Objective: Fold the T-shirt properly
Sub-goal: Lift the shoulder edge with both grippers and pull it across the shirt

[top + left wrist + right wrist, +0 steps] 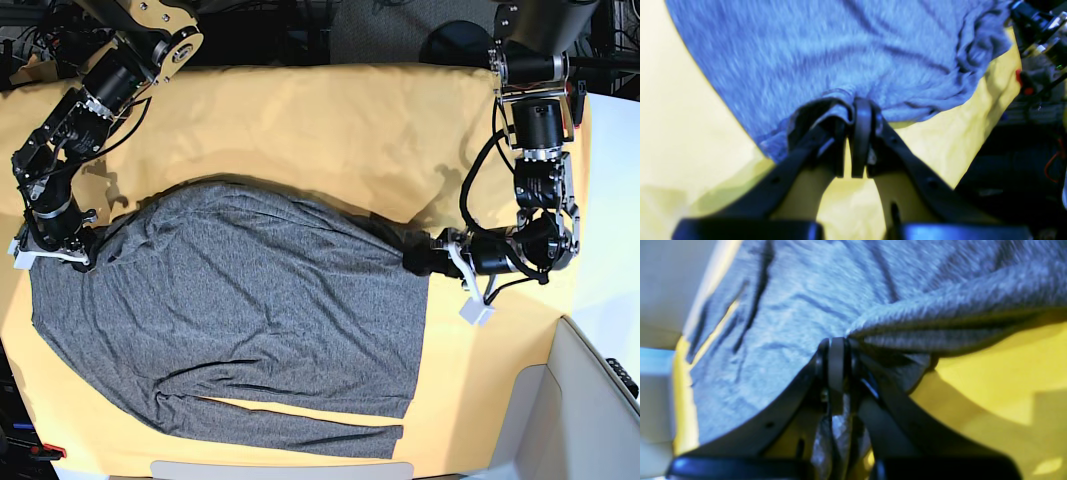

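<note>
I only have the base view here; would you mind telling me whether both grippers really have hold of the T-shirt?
Observer: Yes. In the left wrist view the left gripper is shut on a bunched edge of the T-shirt.
Operator: And the other arm, on my left?
Observer: The right gripper is shut on a fold of the shirt too; some fabric hangs down between its fingers.
Operator: Is that edge lifted or flat?
Observer: Beside the right gripper the edge is raised off the yellow cloth, with a shadowed gap under it.
</note>
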You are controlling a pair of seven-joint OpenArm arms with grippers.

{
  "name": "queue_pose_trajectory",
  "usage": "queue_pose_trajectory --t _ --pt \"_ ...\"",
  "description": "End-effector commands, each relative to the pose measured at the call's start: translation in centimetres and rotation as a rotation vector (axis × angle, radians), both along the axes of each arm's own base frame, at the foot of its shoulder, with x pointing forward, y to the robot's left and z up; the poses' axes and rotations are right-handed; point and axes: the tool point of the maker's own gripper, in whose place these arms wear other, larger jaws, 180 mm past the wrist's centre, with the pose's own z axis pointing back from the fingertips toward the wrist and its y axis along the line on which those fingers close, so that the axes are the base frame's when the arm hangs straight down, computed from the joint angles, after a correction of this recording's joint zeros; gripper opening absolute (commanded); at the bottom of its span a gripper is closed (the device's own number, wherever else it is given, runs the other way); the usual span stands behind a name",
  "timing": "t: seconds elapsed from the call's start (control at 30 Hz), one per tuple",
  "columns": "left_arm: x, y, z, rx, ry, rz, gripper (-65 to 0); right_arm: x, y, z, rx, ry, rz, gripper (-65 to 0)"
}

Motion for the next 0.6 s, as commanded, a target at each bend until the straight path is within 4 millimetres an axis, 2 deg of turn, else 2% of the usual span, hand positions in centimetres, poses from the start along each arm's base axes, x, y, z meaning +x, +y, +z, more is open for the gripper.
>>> queue_pose_trajectory --t 0.0,0.17,0.37,0.57 --pt "1.3 0.4 1.8 -0.014 -0.057 0.016 -64.9 0.9 -1.2 2.1 -0.042 -0.067 -0.024 -65.0" --pt "2.1 1.7 2.2 -0.014 -0.091 0.064 -64.9 1.0 -2.1 1.4 -0.061 -0.077 -0.065 -65.0" --pt "2.2 4.1 0.0 -0.029 -0.029 0.15 -64.9 1.1 -2.3 1.1 -0.062 -0.085 -0.082 -65.0" --pt "2.2 4.3 -0.5 -0.036 -0.016 0.163 -64.9 1.2 -2.4 1.2 -0.062 -0.088 -0.083 -65.0"
